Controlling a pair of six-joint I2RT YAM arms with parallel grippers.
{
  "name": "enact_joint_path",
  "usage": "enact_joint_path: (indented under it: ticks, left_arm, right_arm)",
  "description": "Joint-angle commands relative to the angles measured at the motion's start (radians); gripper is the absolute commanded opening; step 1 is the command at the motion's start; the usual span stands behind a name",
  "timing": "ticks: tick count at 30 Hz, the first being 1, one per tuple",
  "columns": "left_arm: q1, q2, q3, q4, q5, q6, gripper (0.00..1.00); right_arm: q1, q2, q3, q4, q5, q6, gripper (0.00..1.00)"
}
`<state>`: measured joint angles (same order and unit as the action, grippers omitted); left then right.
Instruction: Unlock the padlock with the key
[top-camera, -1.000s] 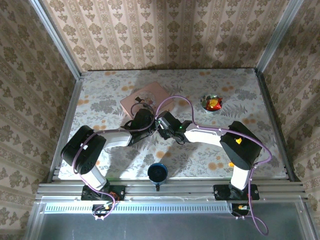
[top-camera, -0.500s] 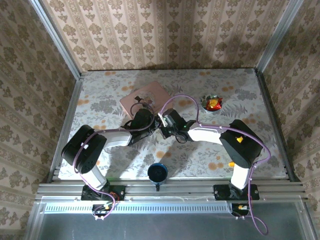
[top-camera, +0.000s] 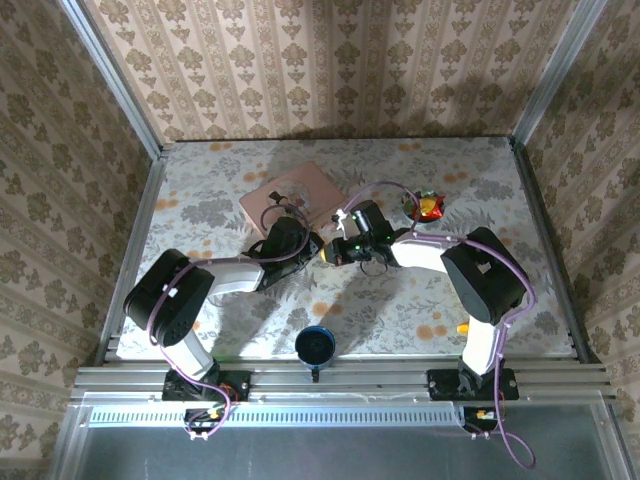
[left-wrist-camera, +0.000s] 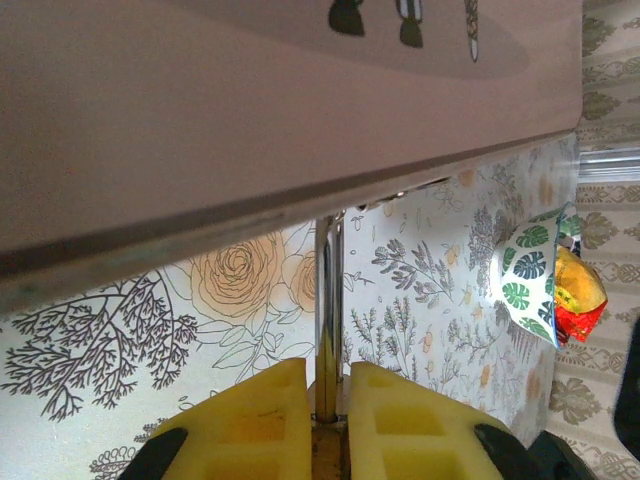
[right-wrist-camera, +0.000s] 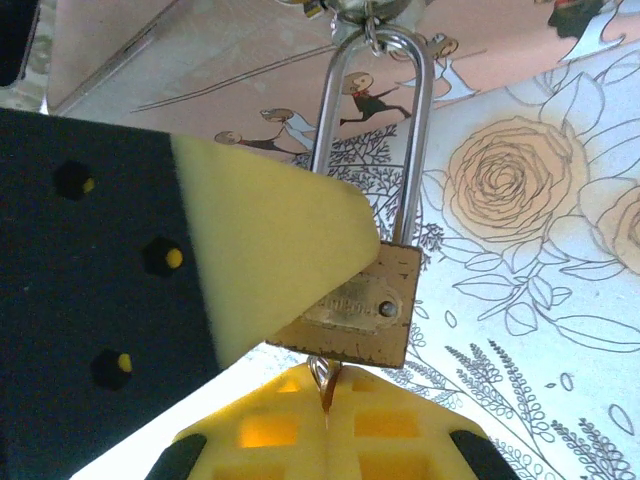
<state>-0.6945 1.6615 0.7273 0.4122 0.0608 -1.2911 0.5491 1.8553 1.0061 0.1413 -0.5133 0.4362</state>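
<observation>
The padlock (right-wrist-camera: 355, 305) has a small brass body and a long silver shackle that reaches up to the pink box (right-wrist-camera: 230, 50). My left gripper (left-wrist-camera: 328, 378) is shut on the brass body, and the shackle (left-wrist-camera: 328, 280) rises straight from between its yellow pads. One of those pads (right-wrist-camera: 270, 240) covers the lock's left side in the right wrist view. The key (right-wrist-camera: 323, 374), with its small ring, sticks out of the lock's underside, and my right gripper (right-wrist-camera: 329, 395) is shut on it. From above, the left gripper (top-camera: 306, 247) and right gripper (top-camera: 331, 255) meet tip to tip in front of the pink box (top-camera: 290, 192).
A leaf-patterned bowl (top-camera: 422, 207) with red and yellow wrappers sits at the right rear, also seen as the bowl (left-wrist-camera: 528, 285) in the left wrist view. A dark blue cup (top-camera: 315, 345) stands near the front edge. The floral tablecloth (top-camera: 200, 215) covers the table.
My right gripper has closed on the key. The right wrist has swung to the right and back, toward the bowl. The left arm has held still.
</observation>
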Motion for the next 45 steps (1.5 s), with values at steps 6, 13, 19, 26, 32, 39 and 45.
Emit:
enact_joint_path:
  ticks: [6,13,19,26,32,39,45]
  left_arm:
    - [-0.010,-0.009,-0.007,0.002,0.095,-0.014,0.00]
    - [-0.009,-0.015,-0.021,0.026,0.091,-0.013,0.00]
    - [-0.010,-0.017,-0.031,0.039,0.085,-0.012,0.00]
    - [-0.011,-0.018,-0.035,0.040,0.085,-0.011,0.00]
    - [-0.016,-0.020,-0.040,0.034,0.082,-0.017,0.00]
    - [-0.031,-0.009,-0.047,0.052,0.079,-0.023,0.00]
    - [-0.043,-0.003,-0.068,0.089,0.068,-0.042,0.00]
  right_arm:
    - [-0.090,0.080,0.042,0.130,-0.165,0.098,0.00]
    - [-0.170,0.151,0.022,0.339,-0.360,0.258,0.00]
    - [-0.195,0.206,-0.009,0.559,-0.428,0.440,0.00]
    - [-0.196,0.205,-0.038,0.599,-0.405,0.505,0.00]
    - [-0.196,0.160,-0.080,0.559,-0.372,0.481,0.00]
    - [-0.196,0.144,-0.101,0.486,-0.332,0.544,0.00]
    - [-0.198,0.166,-0.130,0.626,-0.368,0.667,0.00]
